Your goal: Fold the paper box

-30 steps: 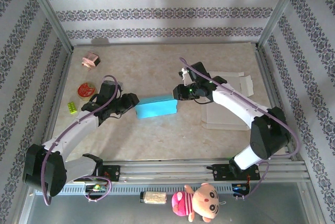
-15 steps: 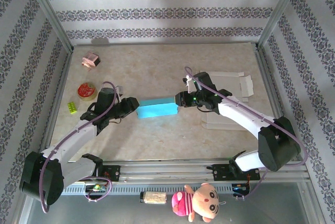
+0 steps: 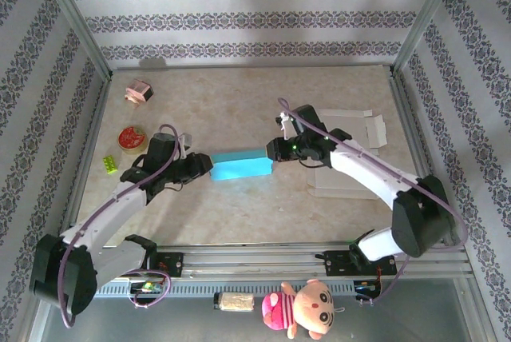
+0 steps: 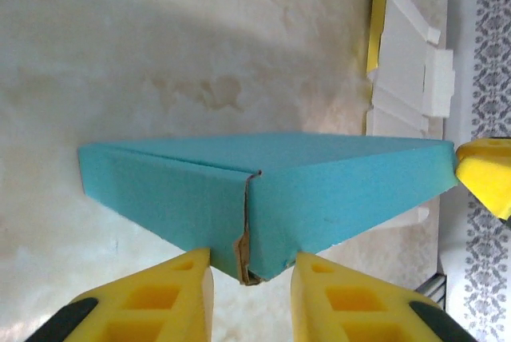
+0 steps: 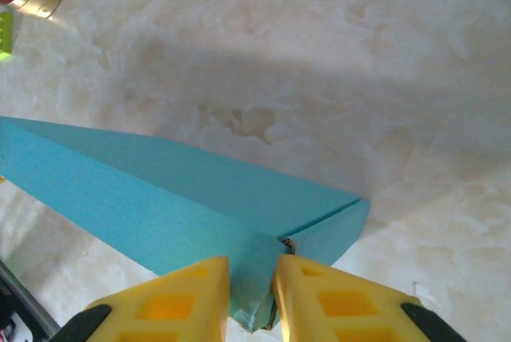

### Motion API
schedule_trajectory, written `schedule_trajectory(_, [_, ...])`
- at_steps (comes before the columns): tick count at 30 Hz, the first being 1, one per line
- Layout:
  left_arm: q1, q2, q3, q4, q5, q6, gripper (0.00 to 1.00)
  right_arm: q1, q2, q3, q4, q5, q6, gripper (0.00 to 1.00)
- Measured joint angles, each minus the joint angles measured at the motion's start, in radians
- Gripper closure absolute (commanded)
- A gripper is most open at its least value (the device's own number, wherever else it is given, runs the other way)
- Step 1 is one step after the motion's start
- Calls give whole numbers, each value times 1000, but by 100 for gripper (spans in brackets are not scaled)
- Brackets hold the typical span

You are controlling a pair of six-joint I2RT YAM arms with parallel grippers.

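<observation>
Since earlier frame right gripper (image 3: pixel 274 150) is at the same height, at box end; box is shifted slightly right. Left gripper (image 3: pixel 205 168) and right gripper: yellow fingers nearly closed, each pinching one end corner of blue paper box (image 3: pixel 242 166). Box long, matte, sharp-edged, mid-table. Beige marbled table (image 3: pixel 239 102) bare around it; flat white cardboard (image 3: pixel 351 178) near right end.

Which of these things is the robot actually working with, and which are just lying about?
In use: blue paper box, gripped by left pincer and right pincer.
Lying about: flat white cardboard, pink toy, red tin, green block, doll.
</observation>
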Motion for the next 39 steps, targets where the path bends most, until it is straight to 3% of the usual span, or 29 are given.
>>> schedule_trajectory(3, [-48, -157, -45, -129, -3, -4, 64, 77, -121, -100, -59, 6, 8, 67])
schedule_trajectory(7, [-70, -323, -55, -251, -26, -22, 41, 127, -208, -168, -203, 36, 26, 49])
schedule_trajectory(9, [-70, -339, -49, -288, -40, -22, 33, 122, -238, -171, -237, 67, 43, 38])
schedule_trajectory(13, [-74, -237, -47, -302, -45, -19, 24, 113, -233, -171, -230, 94, 73, 31])
schedule_trajectory(18, [-103, -61, -54, -229, -42, -19, 24, 110, -75, -171, -149, 67, 130, 32])
schedule_trajectory(22, [-136, 52, -55, -135, -49, -9, 42, 144, 50, -171, -41, 16, 184, 38])
schedule_trajectory(25, [-157, 137, -56, -61, -51, -8, 48, 166, 121, -164, 13, -15, 215, 46])
schedule_trajectory(32, [-166, 245, -38, 38, -164, -4, 58, 161, 242, -47, 49, -9, 244, 46])
schedule_trajectory(34, [-158, 278, 0, 32, -220, 6, 57, 152, 289, 3, 49, 13, 244, 47])
schedule_trajectory(39, [-144, 298, 93, -21, -382, 70, 34, 148, 361, 87, 80, 42, 235, 46])
